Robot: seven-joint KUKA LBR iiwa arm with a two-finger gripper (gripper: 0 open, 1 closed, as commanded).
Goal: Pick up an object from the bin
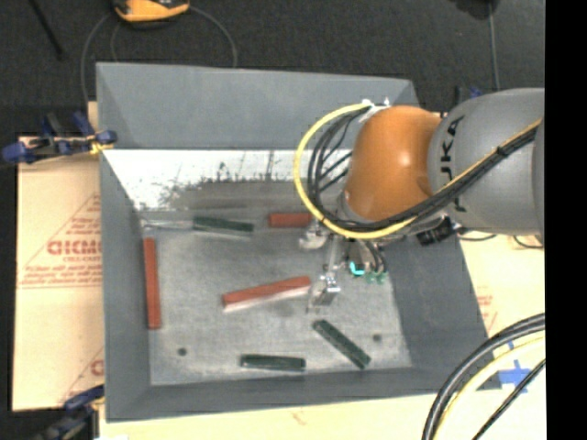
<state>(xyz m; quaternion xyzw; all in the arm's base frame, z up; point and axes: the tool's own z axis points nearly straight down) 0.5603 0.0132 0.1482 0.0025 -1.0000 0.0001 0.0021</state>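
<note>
My gripper [325, 289] hangs below the orange wrist cover in the middle right of the bin, its tip at the right end of a red-brown flat stick [264, 294] that lies slanted across the bin's middle. Nothing shows between its fingers. Just below it a dark green stick [341, 344] lies slanted toward the front right corner. A short red-brown stick [289, 219] lies at the back wall, close behind the gripper.
A long red-brown stick [151, 282] lies along the left wall. One dark green stick [223, 225] rests at the back wall and another [272, 363] near the front wall. The arm and its cables cover the bin's right side.
</note>
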